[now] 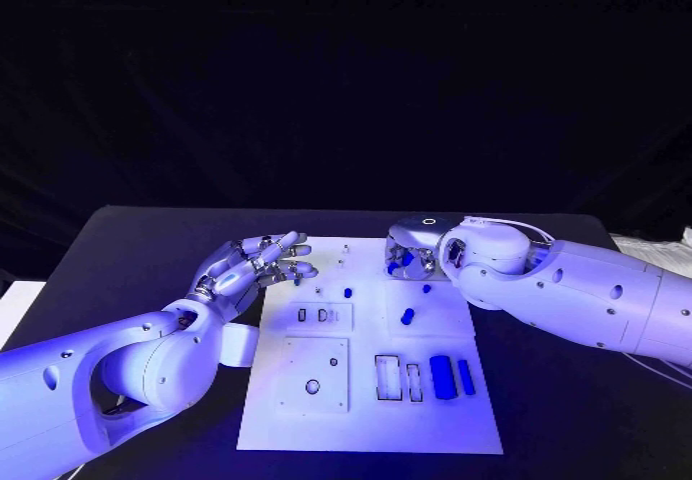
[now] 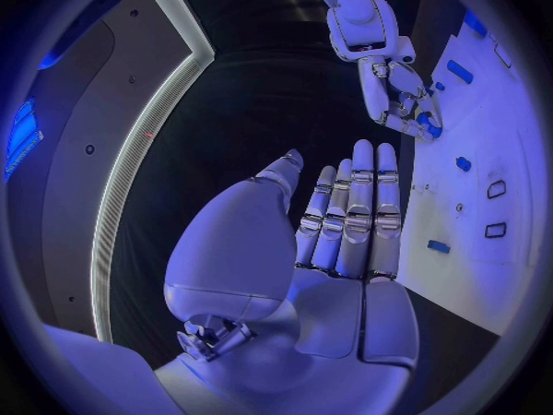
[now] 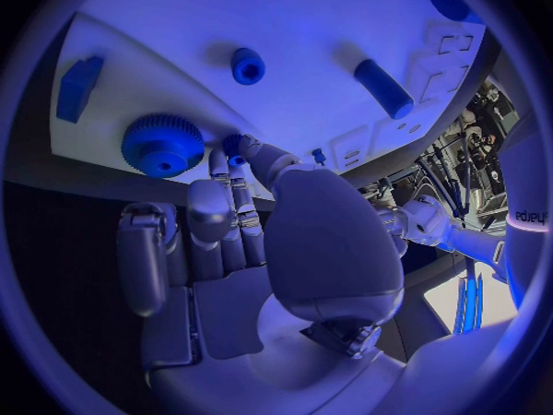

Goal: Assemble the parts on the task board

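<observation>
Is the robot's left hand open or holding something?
Open. The left hand shows a bare palm with its fingers straight, holding nothing, beside the white board.

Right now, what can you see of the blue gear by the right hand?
The blue gear is a round, plastic-looking wheel with fine teeth all round its rim and a raised hub with a hole at its centre. It lies flat on the white task board, near the board's edge. The right hand is right beside it, fingers reaching to a small blue part next to the gear; whether they touch the gear itself cannot be told. In the head view the hand covers that spot.
</observation>
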